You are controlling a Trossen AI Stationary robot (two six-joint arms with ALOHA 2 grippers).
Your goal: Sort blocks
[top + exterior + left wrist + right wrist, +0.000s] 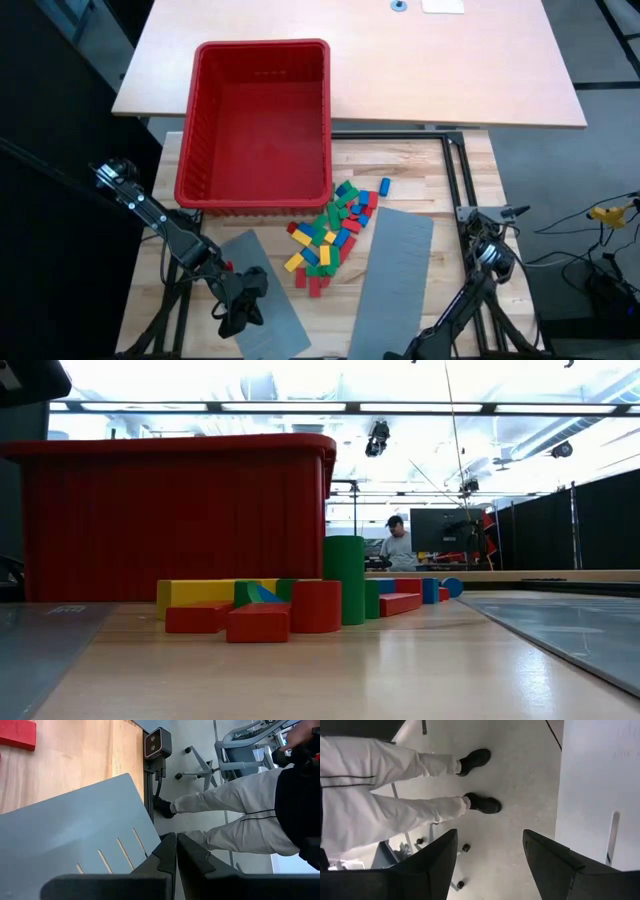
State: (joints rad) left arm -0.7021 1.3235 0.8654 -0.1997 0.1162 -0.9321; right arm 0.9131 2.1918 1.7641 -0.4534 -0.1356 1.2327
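The blocks [330,235] lie in a loose heap of red, green, blue and yellow on the wooden table, just in front of the red bin [262,120]. In the low view a green cylinder [344,578] stands upright among flat red blocks [258,623]. One blue block [385,185] lies apart. My left gripper [238,318] is over the left grey slotted panel [75,835], its fingers [167,851] shut with nothing between them. My right gripper [490,834] is open at the table's near edge, beside the right grey panel [600,790], and holds nothing.
Two grey slotted panels [270,300] [392,285] lie on either side of the heap toward the near edge. A pale table [450,60] stands behind the bin. A person's legs and shoes [475,760] show on the floor just beyond the near edge.
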